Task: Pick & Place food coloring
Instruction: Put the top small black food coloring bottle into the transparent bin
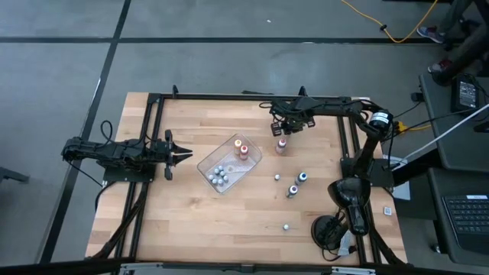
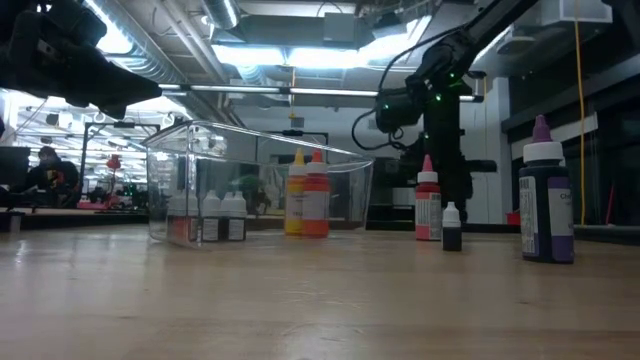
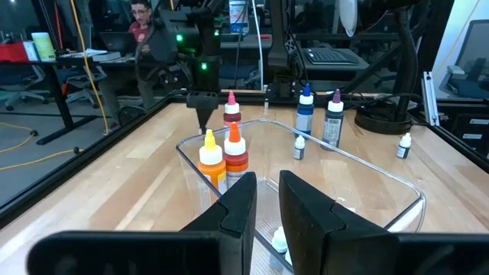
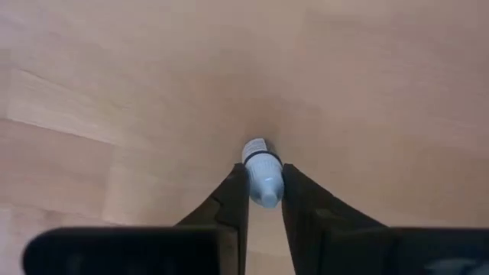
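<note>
- Pale wooden table (image 1: 229,214), black-framed; broad bare board toward its near edge gives room to move, the bottles being loosely scattered
- Clear rectangular plastic tray (image 1: 210,164), mid-table; thin upright walls to be cleared from above; holds an orange bottle (image 2: 317,195), a yellow bottle (image 2: 296,195) and a cluster of small grey-white bottles (image 1: 219,176)
- Left gripper (image 1: 186,154), beside the tray on its own side; fingers together, holding nothing; waiting
- Right gripper (image 4: 265,200), at the far side of the table, pointing down; fingers pinched onto a tiny pale white-capped bottle (image 4: 263,177)
- Red-pink bottle (image 1: 281,145), just beside that gripper; easily knocked
- Blue bottle (image 1: 302,178) and dark purple bottle (image 1: 293,190), standing apart
- Handling, judged: light, rigid, smooth plastic; apt to slip or tip; best gripped across the body below the cap
</note>
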Robot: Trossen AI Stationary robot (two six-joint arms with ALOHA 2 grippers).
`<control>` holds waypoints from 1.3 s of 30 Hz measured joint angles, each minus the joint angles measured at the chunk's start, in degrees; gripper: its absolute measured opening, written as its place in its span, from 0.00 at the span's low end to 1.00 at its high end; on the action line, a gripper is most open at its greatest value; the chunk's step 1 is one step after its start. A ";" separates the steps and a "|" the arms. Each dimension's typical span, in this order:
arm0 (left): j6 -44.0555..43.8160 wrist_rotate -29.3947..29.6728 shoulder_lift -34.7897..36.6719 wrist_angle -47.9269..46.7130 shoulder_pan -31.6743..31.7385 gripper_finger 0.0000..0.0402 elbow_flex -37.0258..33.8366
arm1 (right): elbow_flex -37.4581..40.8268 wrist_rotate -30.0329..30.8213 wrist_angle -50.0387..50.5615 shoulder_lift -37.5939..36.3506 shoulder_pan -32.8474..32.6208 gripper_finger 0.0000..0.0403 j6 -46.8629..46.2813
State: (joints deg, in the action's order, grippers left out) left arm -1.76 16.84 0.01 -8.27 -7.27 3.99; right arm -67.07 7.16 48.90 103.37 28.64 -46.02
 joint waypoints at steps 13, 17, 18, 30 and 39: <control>0.00 0.00 0.00 0.00 -0.02 0.15 0.00 | -16.76 4.96 6.64 0.00 -2.37 0.15 16.47; 0.00 0.00 0.00 -0.01 -0.02 0.14 0.00 | -22.64 5.37 9.23 0.00 -4.15 0.17 19.70; 0.00 0.00 0.00 0.00 -0.02 0.14 0.00 | -24.14 5.40 9.85 0.00 -4.65 0.17 20.33; -0.01 0.00 0.00 -0.01 -0.01 0.14 0.00 | -43.95 4.99 16.74 4.81 -12.62 0.16 24.40; 0.00 0.00 0.00 -0.01 -0.01 0.13 0.00 | -57.95 3.16 21.26 12.96 -19.19 0.16 28.31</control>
State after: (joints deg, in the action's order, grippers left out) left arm -1.76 16.84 0.01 -8.28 -7.28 3.99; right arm -125.02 10.32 70.15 116.33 9.45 -17.71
